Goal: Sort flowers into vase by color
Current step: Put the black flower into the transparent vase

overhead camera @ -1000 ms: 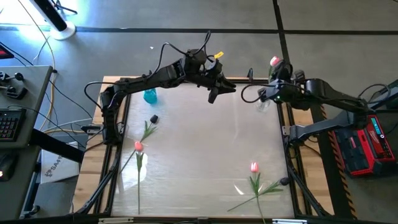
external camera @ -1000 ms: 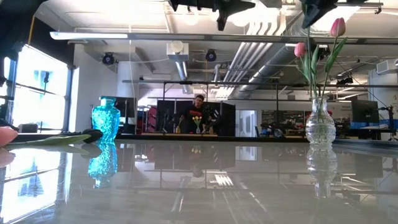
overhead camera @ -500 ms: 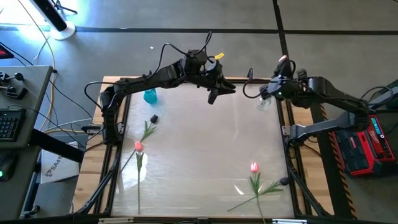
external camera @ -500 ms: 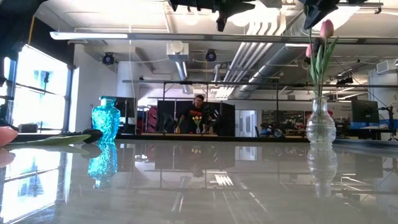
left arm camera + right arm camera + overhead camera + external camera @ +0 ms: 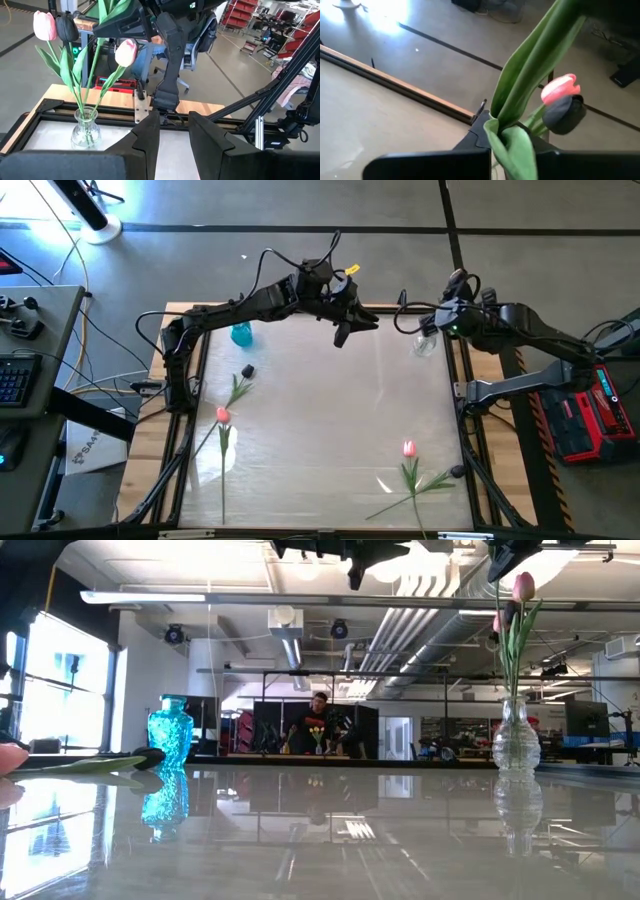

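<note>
- Lowering a pink tulip [image 5: 125, 52] into the clear glass vase [image 5: 424, 344] is, as I judge it, the step in hand. My right gripper [image 5: 447, 318] sits just above the vase at the table's [image 5: 320, 430] far right corner, its fingers clamped together on the green stem and leaf [image 5: 530, 75].
- To do it well I would keep the stem upright over the vase mouth and ease straight down. I would let go only once the stem foot is inside the neck, so the head does not tip the vase or knock the flowers already standing there.
- Already in that vase I see two pink heads [image 5: 44, 25] and a near-black one [image 5: 66, 27]. That mix looks wrong for a colour sort, so I would check it.
- My left gripper [image 5: 345, 332] hangs over the far edge, well left of the clear vase, fingers slightly apart and holding nothing.
- Further left of the clear vase stands the blue vase [image 5: 241, 333]. Flowers left on the table: a pink one [image 5: 222, 416] and a dark one [image 5: 247, 371] on the near-left side, another pink one [image 5: 408, 449] and another dark one on the near-right side.
- I can see printed lettering on the white box left of the table.
</note>
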Controlling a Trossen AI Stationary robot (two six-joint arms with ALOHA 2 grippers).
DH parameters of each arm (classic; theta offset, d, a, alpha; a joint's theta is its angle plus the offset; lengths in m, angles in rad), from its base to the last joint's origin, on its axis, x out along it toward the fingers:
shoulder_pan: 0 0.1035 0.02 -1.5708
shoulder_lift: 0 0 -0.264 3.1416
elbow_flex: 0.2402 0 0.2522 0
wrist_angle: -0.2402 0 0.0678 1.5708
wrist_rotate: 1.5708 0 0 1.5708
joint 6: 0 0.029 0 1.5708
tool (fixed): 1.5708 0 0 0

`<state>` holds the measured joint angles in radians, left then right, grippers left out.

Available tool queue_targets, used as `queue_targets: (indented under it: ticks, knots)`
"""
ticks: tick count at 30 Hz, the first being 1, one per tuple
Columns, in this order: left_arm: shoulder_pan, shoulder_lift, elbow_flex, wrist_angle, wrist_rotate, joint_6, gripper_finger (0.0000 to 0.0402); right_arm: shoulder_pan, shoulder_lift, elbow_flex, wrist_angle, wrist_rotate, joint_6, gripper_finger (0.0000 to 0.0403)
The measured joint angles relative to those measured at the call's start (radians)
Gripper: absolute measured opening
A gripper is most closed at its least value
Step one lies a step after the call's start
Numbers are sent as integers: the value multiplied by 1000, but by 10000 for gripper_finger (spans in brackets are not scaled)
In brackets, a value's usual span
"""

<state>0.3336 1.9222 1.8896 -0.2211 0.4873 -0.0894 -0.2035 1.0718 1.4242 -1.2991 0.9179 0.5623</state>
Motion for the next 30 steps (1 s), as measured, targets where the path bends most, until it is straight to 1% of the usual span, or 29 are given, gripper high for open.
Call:
queue_targets:
  ticks: [4, 10, 20, 27, 30]
  knots:
    - [0, 0, 0, 0, 0, -2, 92, -3, 4, 0, 17, 1, -28, 0]
    - [0, 0, 0, -6, 0, -2, 92, -28, 20, 1, -80, -32, 56, 0]
    - [0, 0, 0, -37, 0, 5, 92, -28, 40, 1, -82, -51, 120, 0]
    - [0, 0, 0, -45, 0, 5, 92, -28, 85, 1, -105, -2, 176, 16]
    - [0, 0, 0, -57, 0, 5, 92, -28, 105, 1, -137, 23, 229, 23]
